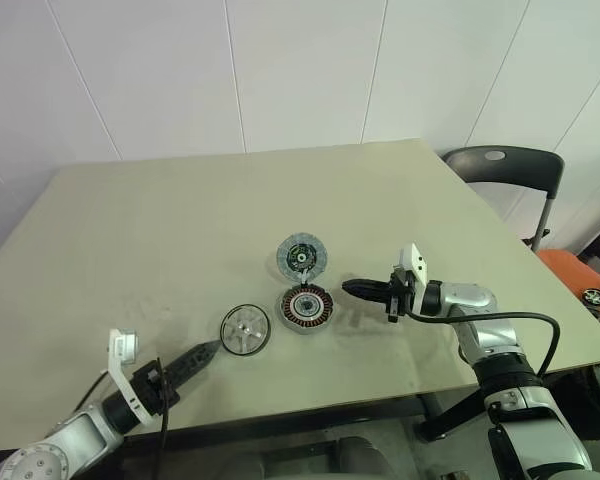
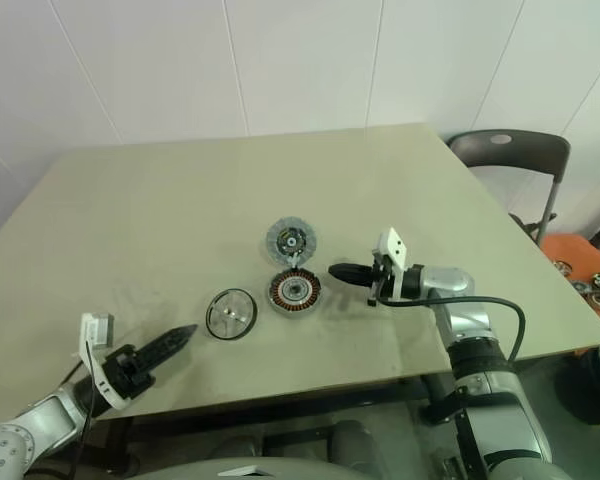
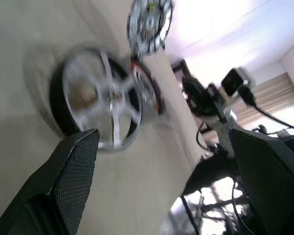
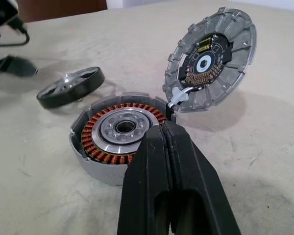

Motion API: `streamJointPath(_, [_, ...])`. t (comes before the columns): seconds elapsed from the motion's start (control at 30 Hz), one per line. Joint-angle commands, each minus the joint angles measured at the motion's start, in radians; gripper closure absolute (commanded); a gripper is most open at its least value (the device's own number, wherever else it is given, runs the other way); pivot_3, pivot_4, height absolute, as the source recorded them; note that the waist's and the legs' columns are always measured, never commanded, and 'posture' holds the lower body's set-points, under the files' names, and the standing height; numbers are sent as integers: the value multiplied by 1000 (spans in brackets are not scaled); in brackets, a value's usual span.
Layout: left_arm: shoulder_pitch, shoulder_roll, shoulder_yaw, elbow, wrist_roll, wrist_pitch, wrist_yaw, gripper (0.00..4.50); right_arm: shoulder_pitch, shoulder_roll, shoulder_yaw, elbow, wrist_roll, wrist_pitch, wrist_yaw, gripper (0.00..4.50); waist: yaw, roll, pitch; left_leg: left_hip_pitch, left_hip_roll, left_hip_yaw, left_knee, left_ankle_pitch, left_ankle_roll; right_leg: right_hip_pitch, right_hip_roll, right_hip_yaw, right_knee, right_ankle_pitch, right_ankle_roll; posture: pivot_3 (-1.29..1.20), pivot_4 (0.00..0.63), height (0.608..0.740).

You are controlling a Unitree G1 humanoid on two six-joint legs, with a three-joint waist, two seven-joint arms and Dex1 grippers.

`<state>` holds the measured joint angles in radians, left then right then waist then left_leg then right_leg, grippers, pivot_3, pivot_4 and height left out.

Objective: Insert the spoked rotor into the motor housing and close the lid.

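The spoked rotor (image 1: 245, 330) lies tilted on the beige surface (image 1: 160, 230), near its front edge: a small silver-white wheel with radial spokes, a central hub and a dark rim. Just to its right, with a narrow gap between them, stands the motor housing (image 1: 305, 309), a short cylinder with a ring of copper-brown windings around a silvery centre with a dark bore. The lid (image 1: 302, 256), a grey-blue disc with a radial pattern and a green-and-black centre, stands just beyond the housing; in the right wrist view it is tilted up and open, and it seems joined to the housing's far rim by a small white piece.

The left gripper (image 1: 205, 355) reaches in from the near left, its dark fingers pointing right towards the rotor, with their tips just short of its rim. The left wrist view shows its jaws spread wide, the rotor in the gap ahead of them; they hold nothing.

The right gripper (image 1: 352, 289) comes in from the right, its forearm lying roughly level above the surface and its fingers pointing left at the housing. Its jaws are pressed together and empty; in the right wrist view their tip sits at the housing's near rim, though actual contact cannot be told.

A dark chair (image 1: 505, 170) stands beyond the far right corner.
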<state>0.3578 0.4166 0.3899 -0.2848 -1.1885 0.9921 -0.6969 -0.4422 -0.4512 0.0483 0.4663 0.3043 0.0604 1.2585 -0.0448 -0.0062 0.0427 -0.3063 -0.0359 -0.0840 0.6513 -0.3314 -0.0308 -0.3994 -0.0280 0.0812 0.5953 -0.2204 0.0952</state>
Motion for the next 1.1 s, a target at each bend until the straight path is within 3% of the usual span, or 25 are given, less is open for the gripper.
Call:
streamJointPath(0.03, [4, -6, -25, -17, 20, -31, -7, 0, -31, -2, -11, -1, 3, -15, 3, 4452, 1, 0, 0, 0, 0, 0, 0, 0, 0, 0, 0, 0, 0, 0, 0, 0, 0, 740])
streamJointPath(0.47, [8, -9, -11, -36, -1, -58, 22, 0, -36, -11, -15, 20, -5, -34, 1, 4452, 0, 0, 0, 0, 0, 0, 0, 0, 0, 0, 0, 0, 0, 0, 0, 0, 0, 740])
streamJointPath(0.7, [-71, -54, -106, -18, 112, -115, 80, 0, -45, -13, -11, 36, -12, -45, 2, 4452, 1, 0, 0, 0, -1, 0, 1, 0, 0, 1, 0, 0, 0, 0, 0, 0, 0, 740])
streamJointPath(1.1, [-76, -65, -143, -49, 127, -134, 102, 0, -44, -19, -17, 39, -15, -52, -3, 4452, 0, 0, 1, 0, 0, 0, 0, 0, 0, 0, 0, 0, 0, 0, 0, 0, 0, 740])
